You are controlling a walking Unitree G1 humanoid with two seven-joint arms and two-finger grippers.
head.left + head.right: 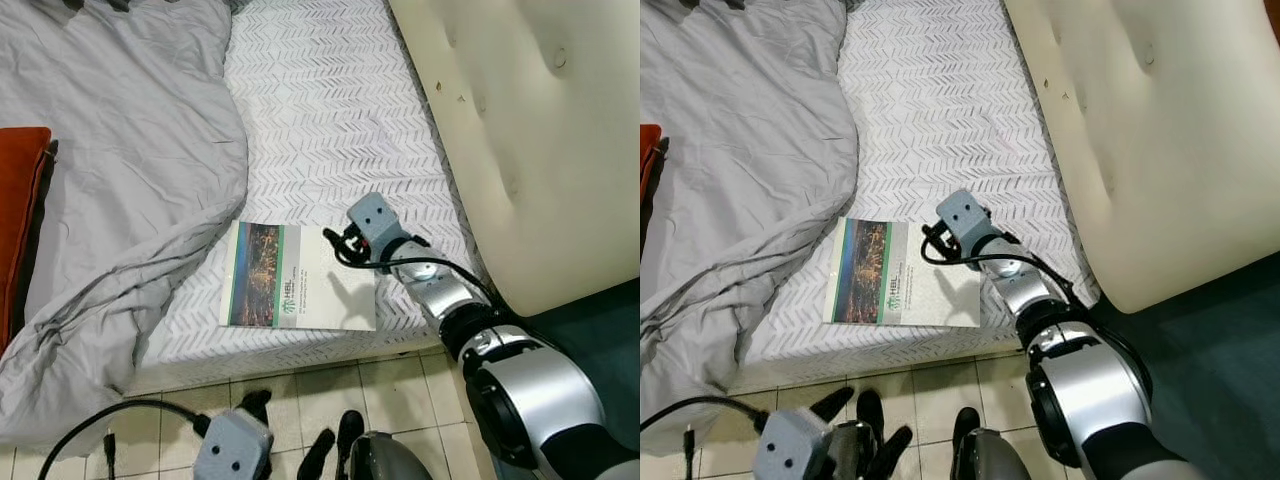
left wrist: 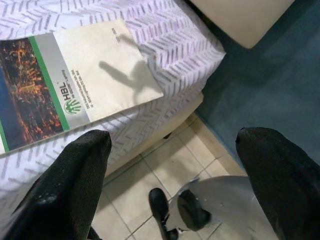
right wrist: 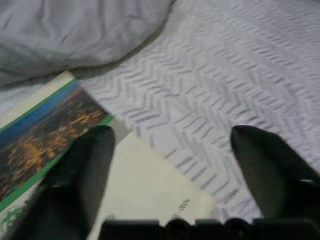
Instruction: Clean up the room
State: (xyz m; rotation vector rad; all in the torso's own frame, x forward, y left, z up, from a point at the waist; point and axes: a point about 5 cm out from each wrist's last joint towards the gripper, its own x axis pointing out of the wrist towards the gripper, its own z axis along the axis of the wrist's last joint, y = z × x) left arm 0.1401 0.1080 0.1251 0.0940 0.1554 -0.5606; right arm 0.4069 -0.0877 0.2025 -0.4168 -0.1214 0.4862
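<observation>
Right gripper [image 3: 170, 150], black fingers spread, hovers over the white green-striped booklet [image 1: 298, 277] at the patterned mattress's [image 1: 330, 110] front edge; left gripper [image 2: 170, 170] hangs open.

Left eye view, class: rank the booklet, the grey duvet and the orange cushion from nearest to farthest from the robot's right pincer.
1. Booklet: lies on the patterned mattress directly beside the right pincer, to its left.
2. Grey duvet: heaped further left, its edge just beyond the booklet.
3. Orange cushion: farthest, at the far left edge past the duvet.
</observation>
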